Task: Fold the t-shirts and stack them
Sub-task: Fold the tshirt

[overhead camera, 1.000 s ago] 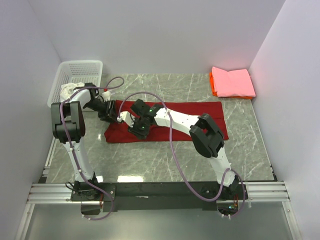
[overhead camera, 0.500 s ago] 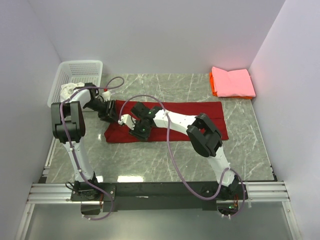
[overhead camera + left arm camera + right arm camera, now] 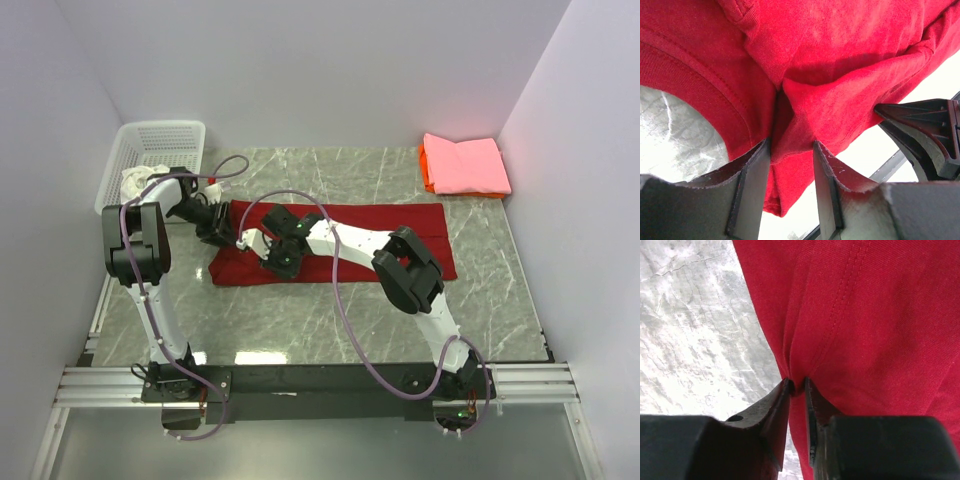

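The deep red t-shirt lies as a long folded band across the middle of the marble table. My left gripper is at its far left corner, part open around a bunched fold of the red cloth; the fold shows in the left wrist view. My right gripper is at the shirt's near left edge, shut on a thin fold of the red cloth; its tips sit just above the marble. A folded pink t-shirt lies on an orange one at the back right.
A white lattice basket stands at the back left with a white t-shirt in it. White walls close in the table on three sides. Both arms reach over the table's left half, their cables looping above the shirt.
My right gripper has moved a little down and closed on the red cloth. The left gripper has barely moved.
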